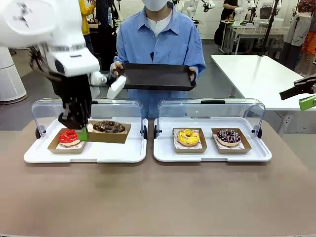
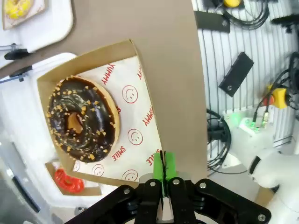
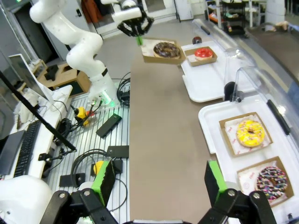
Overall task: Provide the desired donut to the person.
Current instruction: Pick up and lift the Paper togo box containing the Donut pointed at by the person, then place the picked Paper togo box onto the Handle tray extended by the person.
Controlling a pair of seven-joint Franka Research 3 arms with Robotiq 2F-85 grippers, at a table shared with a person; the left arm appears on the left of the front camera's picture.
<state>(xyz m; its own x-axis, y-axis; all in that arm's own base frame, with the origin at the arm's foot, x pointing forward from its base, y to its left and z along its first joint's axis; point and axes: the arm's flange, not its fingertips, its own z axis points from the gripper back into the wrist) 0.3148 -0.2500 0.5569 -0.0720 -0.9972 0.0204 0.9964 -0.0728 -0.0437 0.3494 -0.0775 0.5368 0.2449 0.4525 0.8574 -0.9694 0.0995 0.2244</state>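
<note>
The left tool [image 1: 82, 133] is clamped tight on the edge of the box [image 1: 116, 136] carrying the chocolate donut [image 1: 108, 127], just at 3 o'clock of the red donut [image 1: 68, 137]. The person [image 1: 160, 37] stands at 12 o'clock across the tabletop [image 1: 158, 197], holding a black tray [image 1: 155, 76]. The right tool [image 3: 160, 179], at 3 o'clock, is spread wide and holds nothing.

Chocolate nut-topped donut [image 1: 108, 127] in cardboard box [image 1: 112, 138] — lifted, edge pinched by left hand [image 1: 81, 133]; person [image 1: 160, 42] stands opposite, blue shirt.
</note>
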